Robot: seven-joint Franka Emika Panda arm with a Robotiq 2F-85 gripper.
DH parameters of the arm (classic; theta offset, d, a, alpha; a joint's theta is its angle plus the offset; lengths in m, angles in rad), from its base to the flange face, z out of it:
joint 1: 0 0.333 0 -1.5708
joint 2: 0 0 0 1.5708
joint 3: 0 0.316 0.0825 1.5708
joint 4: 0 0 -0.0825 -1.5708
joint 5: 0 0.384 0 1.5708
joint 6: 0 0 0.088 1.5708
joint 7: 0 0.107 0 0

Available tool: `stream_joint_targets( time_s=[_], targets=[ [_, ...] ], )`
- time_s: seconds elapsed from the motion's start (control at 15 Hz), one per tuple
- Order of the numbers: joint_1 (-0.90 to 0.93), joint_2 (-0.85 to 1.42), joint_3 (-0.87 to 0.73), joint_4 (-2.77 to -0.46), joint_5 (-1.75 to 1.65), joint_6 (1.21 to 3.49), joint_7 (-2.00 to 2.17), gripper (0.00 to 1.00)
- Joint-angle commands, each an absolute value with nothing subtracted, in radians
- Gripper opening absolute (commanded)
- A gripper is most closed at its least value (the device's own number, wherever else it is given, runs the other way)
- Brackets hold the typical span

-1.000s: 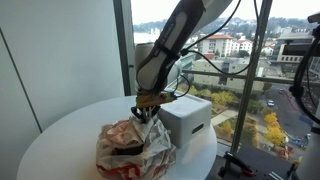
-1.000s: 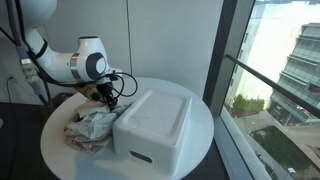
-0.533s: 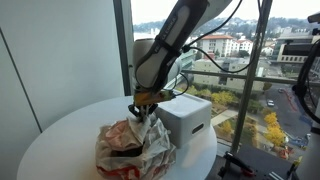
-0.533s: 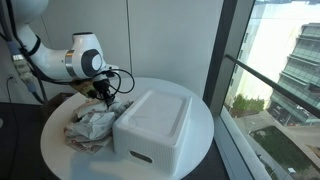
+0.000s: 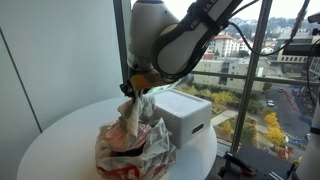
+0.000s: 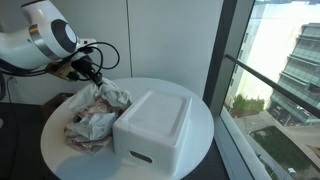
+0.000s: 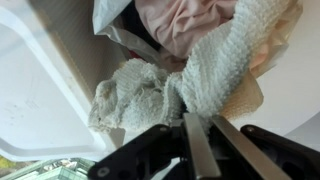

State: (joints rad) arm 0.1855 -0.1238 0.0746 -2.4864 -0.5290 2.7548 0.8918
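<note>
My gripper (image 5: 133, 88) (image 6: 93, 78) (image 7: 203, 128) is shut on a white terry towel (image 5: 135, 115) (image 6: 108, 95) (image 7: 215, 75) and holds one end of it up above the round white table (image 5: 60, 140) (image 6: 55, 150). The towel hangs stretched from the fingers down to a plastic bag (image 5: 125, 150) (image 6: 88, 128) full of cloth, among it a pink piece (image 7: 180, 22). In the wrist view the towel runs up from between the two metal fingers (image 7: 195, 150).
A white foam box (image 5: 185, 118) (image 6: 155, 125) with a closed lid stands right beside the bag on the table. A tall window (image 5: 250, 70) (image 6: 275, 80) with a railing borders the table's edge. A white wall (image 5: 50, 50) stands behind.
The gripper has closed on the towel and risen, pulling it up out of the bag. The arm has swung upward and back.
</note>
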Motion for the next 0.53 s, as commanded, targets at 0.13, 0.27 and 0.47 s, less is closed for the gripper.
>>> stream_joint_targets(
  time_s=[0.13,0.27,0.47],
  targets=[
    [0.264,-0.308,0.163,-2.559,-0.583,2.801,0.886,0.10],
    [0.287,-0.333,0.200,-2.548,-0.602,2.788,0.898,0.10],
    [0.299,-0.350,0.242,-2.533,-0.615,2.762,0.911,0.09]
  ],
)
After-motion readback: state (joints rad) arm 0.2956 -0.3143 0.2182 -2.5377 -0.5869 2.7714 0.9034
